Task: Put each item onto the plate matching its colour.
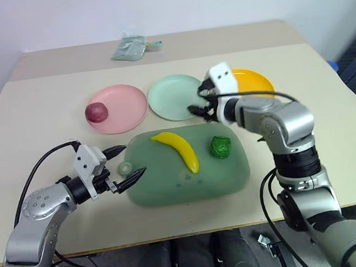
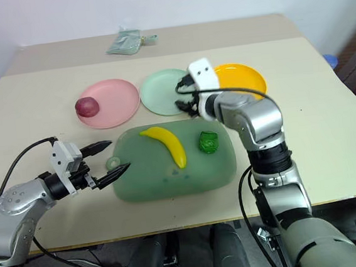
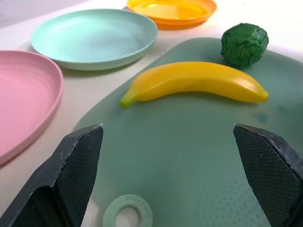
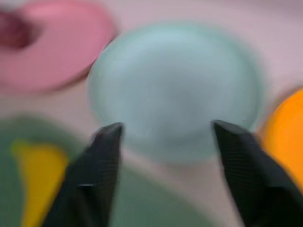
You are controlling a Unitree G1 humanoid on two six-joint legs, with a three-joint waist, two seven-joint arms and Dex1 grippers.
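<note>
At the left edge of the large translucent green rounded-rectangle tray [image 1: 171, 191], the left gripper [image 1: 125, 164] hangs with its two black fingers spread wide and empty, pointing across the tray's surface. Beyond the tray's far left corner lies the round pink plastic plate [image 1: 125, 107], and the round dark red-purple toy fruit [image 1: 96, 111] sits on that plate's left part. On the tray itself, the yellow toy banana [image 1: 178, 149] lies slantwise near the middle, and the bumpy dark green toy ball [image 1: 220, 146] rests to the banana's right, apart from it. Just past the tray's far edge is the round pale mint green plastic plate [image 1: 171, 96], bare. The right gripper [image 1: 201, 103] hovers over that plate's right rim, above the tray's far side, its fingers parted and holding nothing. Beyond the tray's far right corner, partly behind the right arm, is the round yellow-orange plastic plate [image 1: 254, 82], also bare.
</note>
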